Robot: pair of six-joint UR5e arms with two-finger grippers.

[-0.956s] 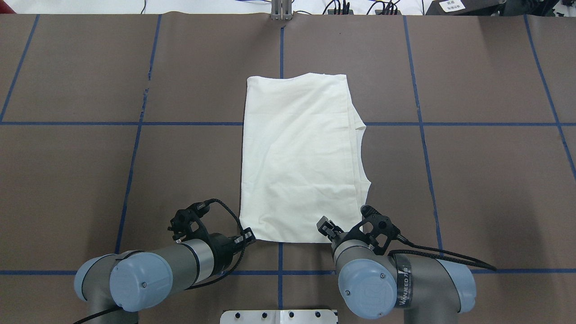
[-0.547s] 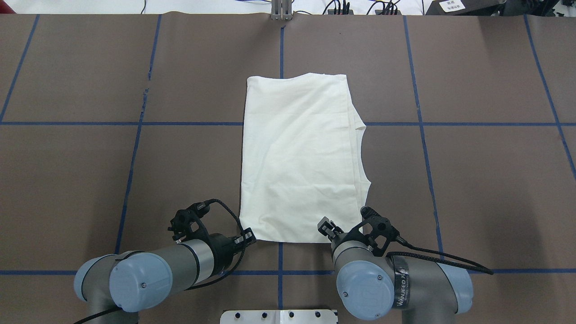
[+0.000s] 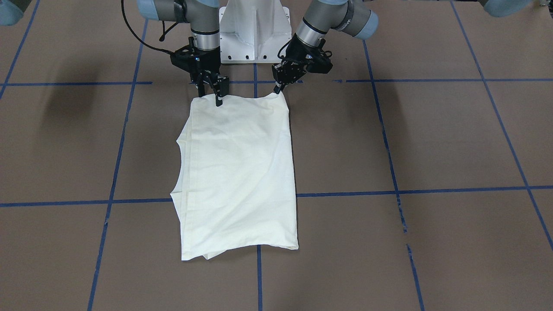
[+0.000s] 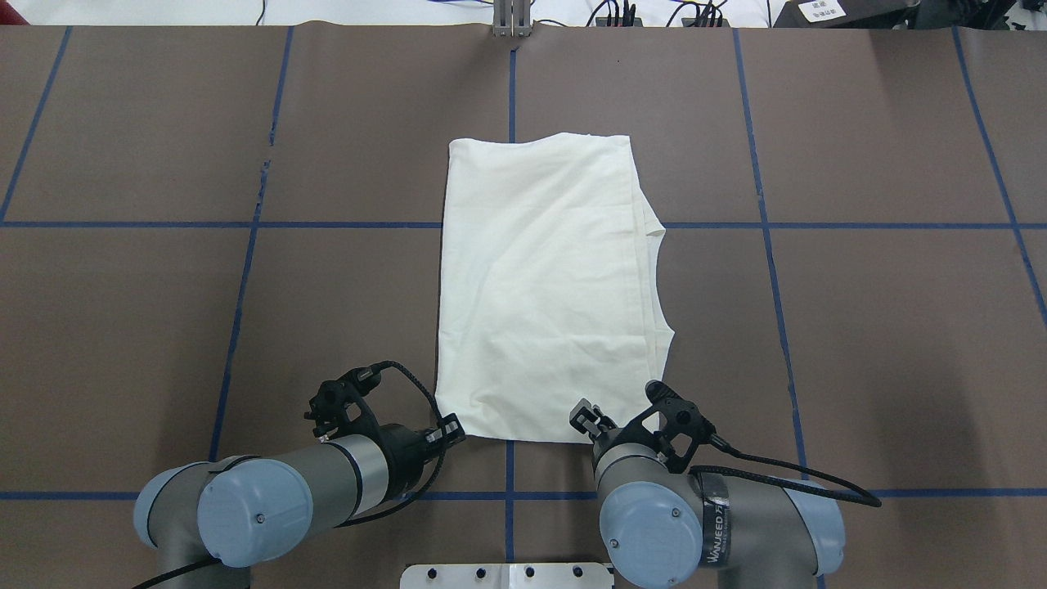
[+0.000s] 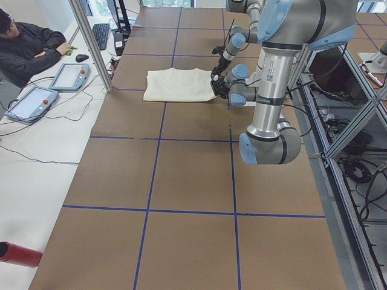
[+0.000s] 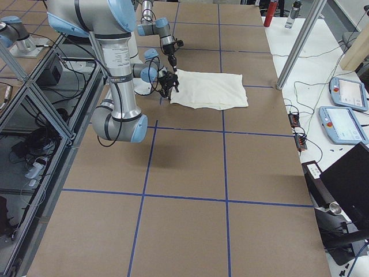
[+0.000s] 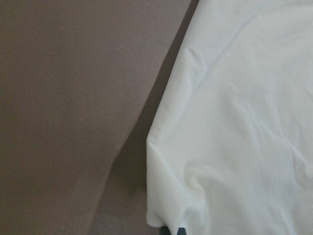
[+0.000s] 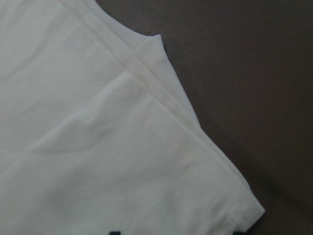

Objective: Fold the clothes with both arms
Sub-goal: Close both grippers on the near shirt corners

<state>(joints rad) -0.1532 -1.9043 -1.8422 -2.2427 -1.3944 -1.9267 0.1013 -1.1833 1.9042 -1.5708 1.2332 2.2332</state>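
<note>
Well, cream T-shirt (image 4: 544, 286), folded rect., plain side up, light creases

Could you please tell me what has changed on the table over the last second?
The right arm slid slightly toward the robot's left along the near hem of the shirt, carrying its claw with it. Nothing was visibly taken hold of or let go. The left arm, its claw at the near corner, and the shirt stayed as they were.
</note>
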